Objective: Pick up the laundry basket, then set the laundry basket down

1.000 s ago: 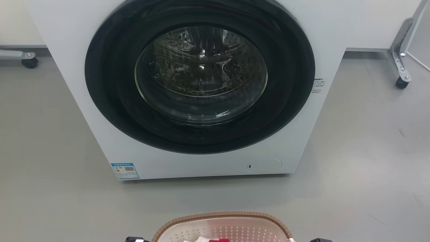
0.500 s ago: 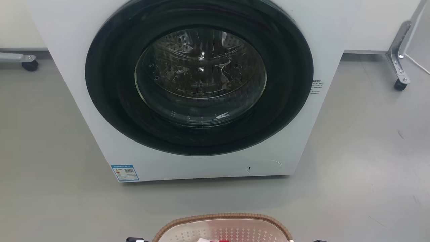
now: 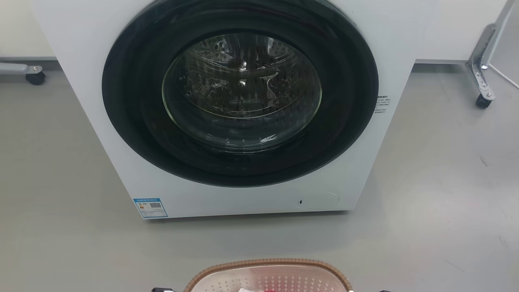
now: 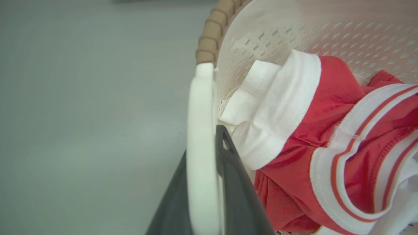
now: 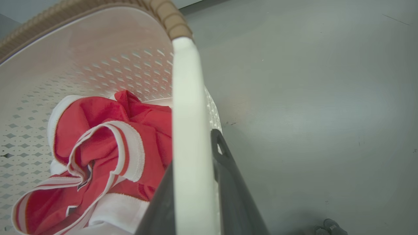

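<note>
Cream-white plastic, the laundry basket (image 3: 267, 263) lies at the head view's bottom edge, before the washing machine (image 3: 81, 81) and apart from it. The left gripper (image 4: 204, 153) has its fingers clenched on one white handle (image 4: 200, 114), and the right gripper (image 5: 192, 153) on the other handle (image 5: 186, 98). Red-and-white clothing (image 4: 326, 114) lies inside.

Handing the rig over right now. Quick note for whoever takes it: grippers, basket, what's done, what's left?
Left gripper: shut on the left handle, a finger on either side.
Right gripper: shut on the right handle, same way.
Basket: in front of the washer, whose door is closed; red-and-white clothes inside.
Done: both handles gripped. Cannot tell whether the basket is off the floor.
Left: lift if it is not up yet, then set it down and release.
</note>
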Tool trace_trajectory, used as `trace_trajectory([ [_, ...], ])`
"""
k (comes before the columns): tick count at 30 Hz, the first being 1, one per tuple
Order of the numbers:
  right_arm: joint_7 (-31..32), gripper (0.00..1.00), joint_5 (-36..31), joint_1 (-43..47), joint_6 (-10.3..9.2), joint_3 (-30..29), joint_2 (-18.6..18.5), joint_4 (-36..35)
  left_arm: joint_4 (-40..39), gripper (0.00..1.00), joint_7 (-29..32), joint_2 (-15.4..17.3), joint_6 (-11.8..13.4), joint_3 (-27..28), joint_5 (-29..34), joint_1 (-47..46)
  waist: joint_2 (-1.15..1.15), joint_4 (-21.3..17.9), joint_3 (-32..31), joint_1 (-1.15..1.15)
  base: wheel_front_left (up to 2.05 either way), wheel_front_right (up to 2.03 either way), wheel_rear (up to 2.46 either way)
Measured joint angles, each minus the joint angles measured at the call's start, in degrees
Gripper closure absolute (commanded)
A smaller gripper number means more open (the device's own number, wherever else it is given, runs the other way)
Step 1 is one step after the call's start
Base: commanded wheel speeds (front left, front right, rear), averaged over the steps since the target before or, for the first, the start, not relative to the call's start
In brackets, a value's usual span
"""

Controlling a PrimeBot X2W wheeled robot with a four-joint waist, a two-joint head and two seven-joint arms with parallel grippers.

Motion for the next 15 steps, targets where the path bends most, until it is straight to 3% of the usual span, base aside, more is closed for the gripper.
trace_trajectory([
  [15,-1.0,1.00,0.5,-4.9,0.00,1.9,-0.1,0.9,-0.5,1.00,-0.6,0.1,0.6,0.1,-0.3,-2.1,0.00,0.0,4.1,0.00,0.00,0.00,0.00],
])
